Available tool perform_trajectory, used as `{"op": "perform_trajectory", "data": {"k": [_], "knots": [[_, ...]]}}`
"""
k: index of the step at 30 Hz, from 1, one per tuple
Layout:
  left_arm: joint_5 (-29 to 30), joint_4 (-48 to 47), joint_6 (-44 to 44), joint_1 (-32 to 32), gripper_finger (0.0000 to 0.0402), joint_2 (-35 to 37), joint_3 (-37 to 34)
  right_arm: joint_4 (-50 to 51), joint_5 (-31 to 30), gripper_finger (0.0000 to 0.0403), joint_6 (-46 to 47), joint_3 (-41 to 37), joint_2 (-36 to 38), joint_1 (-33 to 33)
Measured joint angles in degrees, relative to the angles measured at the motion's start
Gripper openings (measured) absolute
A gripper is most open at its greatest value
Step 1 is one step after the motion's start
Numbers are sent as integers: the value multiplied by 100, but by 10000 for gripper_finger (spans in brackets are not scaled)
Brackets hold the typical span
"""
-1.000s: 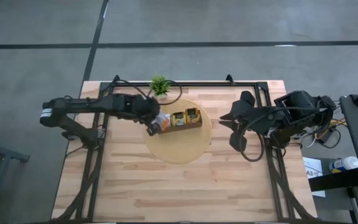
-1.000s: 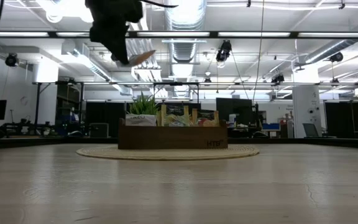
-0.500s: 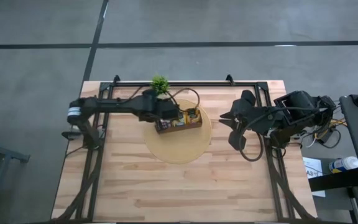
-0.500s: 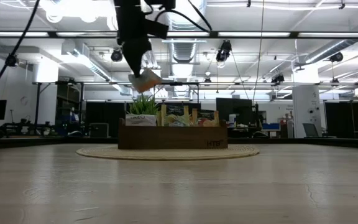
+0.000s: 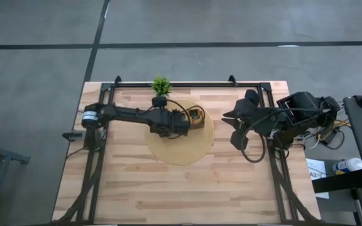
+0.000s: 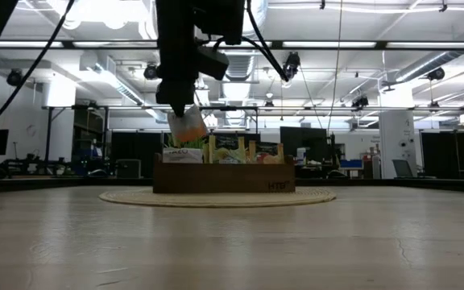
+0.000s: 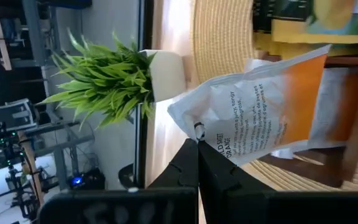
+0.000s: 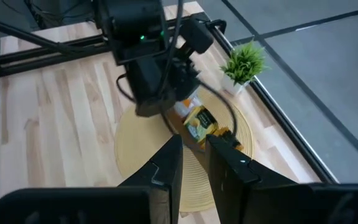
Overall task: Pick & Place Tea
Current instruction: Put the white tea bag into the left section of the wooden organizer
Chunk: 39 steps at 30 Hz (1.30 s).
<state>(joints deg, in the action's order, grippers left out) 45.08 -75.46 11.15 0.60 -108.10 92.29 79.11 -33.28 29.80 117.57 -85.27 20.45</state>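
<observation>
Our left gripper [image 7: 197, 146] pinches a white-and-orange tea sachet [image 7: 272, 106] by one corner, hanging it just above the brown tray [image 6: 224, 177] on the round mat [image 5: 180, 149]. The sachet looks light, thin and floppy (a corner grip lets it swing), so we judge an edge pinch near its middle steadier. Our right gripper [image 8: 193, 152] waits, narrowly parted and empty, at the table's right side.

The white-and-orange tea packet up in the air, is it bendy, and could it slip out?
Probably bendy: the white-and-orange tea packet looks crinkled and puffy. Likely light, since the left pincer holds it by one corner alone. It might slip or swing, because it hangs tilted from that small pinch above the tray.
</observation>
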Motion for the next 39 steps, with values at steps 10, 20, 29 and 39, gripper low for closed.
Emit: {"op": "perform_trajectory", "data": {"k": [10,20,29,39], "knots": [[98,285,-138,-286,0,-33,-197,37,-138,68,-2,-1,-1,0],[104,549,-94,-292,0,-35,-866,42,-139,68,0,-1,0,0],[164,809,-31,-290,0,-37,-1019,39,-139,68,0,-1,-2,0],[391,1185,-412,-283,0,-37,-1016,35,-139,68,2,-1,-1,0]]}}
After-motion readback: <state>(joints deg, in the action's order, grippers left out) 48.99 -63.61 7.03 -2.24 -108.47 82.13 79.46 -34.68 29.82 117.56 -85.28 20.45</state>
